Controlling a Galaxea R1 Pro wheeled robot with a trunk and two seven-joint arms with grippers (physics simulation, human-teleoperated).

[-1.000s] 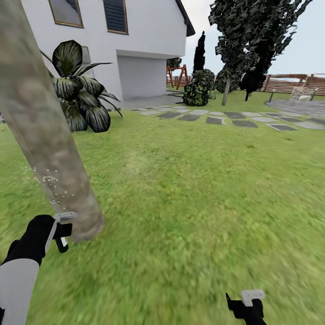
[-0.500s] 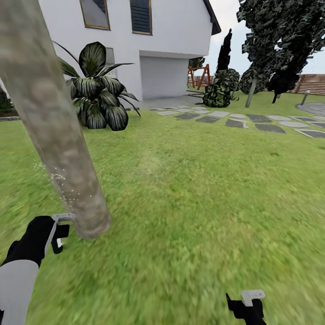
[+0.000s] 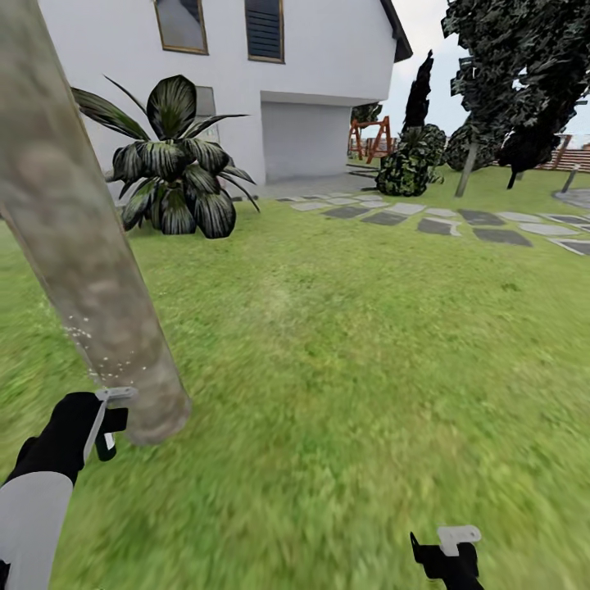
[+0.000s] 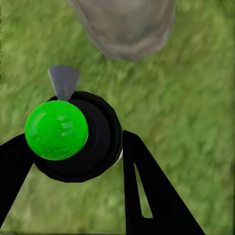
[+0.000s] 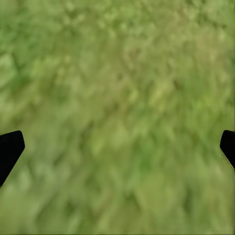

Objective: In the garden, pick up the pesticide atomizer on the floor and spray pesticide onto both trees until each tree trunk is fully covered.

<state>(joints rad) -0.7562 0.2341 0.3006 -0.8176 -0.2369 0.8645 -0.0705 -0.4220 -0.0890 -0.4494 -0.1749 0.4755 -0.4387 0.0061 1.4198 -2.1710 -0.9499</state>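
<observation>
Low at the left of the head view, the left tool (image 3: pixel 105 426) sat just beside the base of the tree trunk (image 3: pixel 78 238), which rose slanting to the frame's upper left. Its fingers were closed around the pesticide atomizer (image 4: pixel 78 134), seen in the left wrist view as a black round body with a bright green top and a grey nozzle aimed at the trunk's foot. A scatter of white pesticide specks (image 3: pixel 102 360) clung to the trunk just above the tool. At the bottom right of the head view, the right tool (image 3: pixel 447 557) hung over the grass lawn (image 3: pixel 352 369), its black fingertips (image 5: pixel 10 149) spread wide and holding nothing.
</observation>
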